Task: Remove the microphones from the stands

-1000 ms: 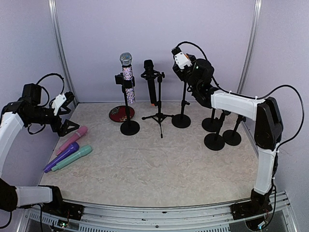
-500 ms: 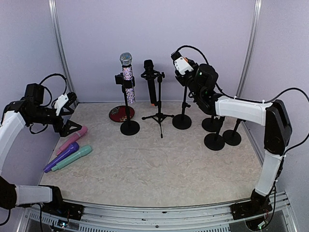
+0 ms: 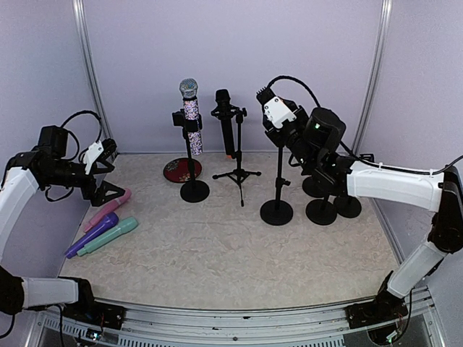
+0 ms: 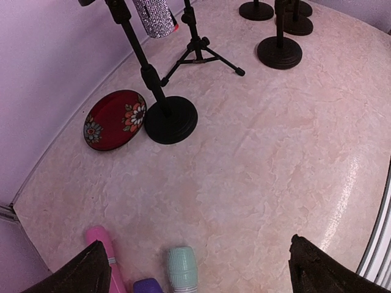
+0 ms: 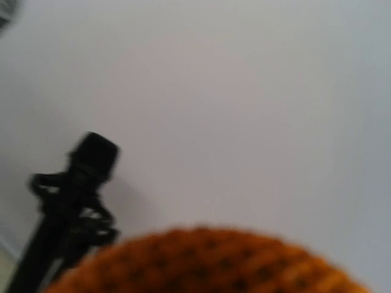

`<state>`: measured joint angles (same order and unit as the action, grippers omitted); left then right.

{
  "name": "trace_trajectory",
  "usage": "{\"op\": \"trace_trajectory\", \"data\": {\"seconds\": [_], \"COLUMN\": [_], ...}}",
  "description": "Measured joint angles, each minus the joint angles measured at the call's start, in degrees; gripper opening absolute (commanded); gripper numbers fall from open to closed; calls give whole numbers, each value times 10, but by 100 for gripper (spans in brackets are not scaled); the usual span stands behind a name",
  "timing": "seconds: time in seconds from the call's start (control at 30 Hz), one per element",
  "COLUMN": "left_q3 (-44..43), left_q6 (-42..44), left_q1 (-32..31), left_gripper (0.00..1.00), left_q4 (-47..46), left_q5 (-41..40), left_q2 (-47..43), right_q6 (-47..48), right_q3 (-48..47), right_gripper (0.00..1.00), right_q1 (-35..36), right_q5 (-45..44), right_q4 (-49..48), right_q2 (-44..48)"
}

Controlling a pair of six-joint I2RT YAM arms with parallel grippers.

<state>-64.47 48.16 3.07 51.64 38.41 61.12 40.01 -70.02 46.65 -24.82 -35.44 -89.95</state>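
Right gripper (image 3: pixel 281 134) sat part-closed on the orange-headed mic (image 5: pixel 208 262) atop the stand (image 3: pixel 277 211) right of centre in the top view, gripping high, I judged, so the mic could lift clear of the stand.

The stand (image 3: pixel 278 211) is black: a thin, near-upright pole on a round flat base, right of the table's centre and about midway between its far and near edges. Whether the base rests on the table cannot be told. The microphone (image 5: pixel 208 262) shows only in the right wrist view, as a blurred orange mesh head.
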Motion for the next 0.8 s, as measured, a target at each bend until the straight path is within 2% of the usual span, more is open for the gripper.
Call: {"op": "trace_trajectory", "data": {"seconds": [0.27,0.5,0.8], "left_q3": [4,18,29], "left_q6": [-5,-9,-31], "left_q1": [-8,-10,-14], "left_gripper": [99,99,99], "left_q4": [6,8,5], "left_q5": [4,12,25], "left_q2": [-3,-12,-12], "right_q6": [-3,-8,-34], "right_q3": [44,43,-23], "right_gripper": [0,0,0], "right_q1": [71,129,170], "right_q5": [-15,-8,33], "right_q4": [-2,-3,-42], "right_q2": [39,39,-48]}}
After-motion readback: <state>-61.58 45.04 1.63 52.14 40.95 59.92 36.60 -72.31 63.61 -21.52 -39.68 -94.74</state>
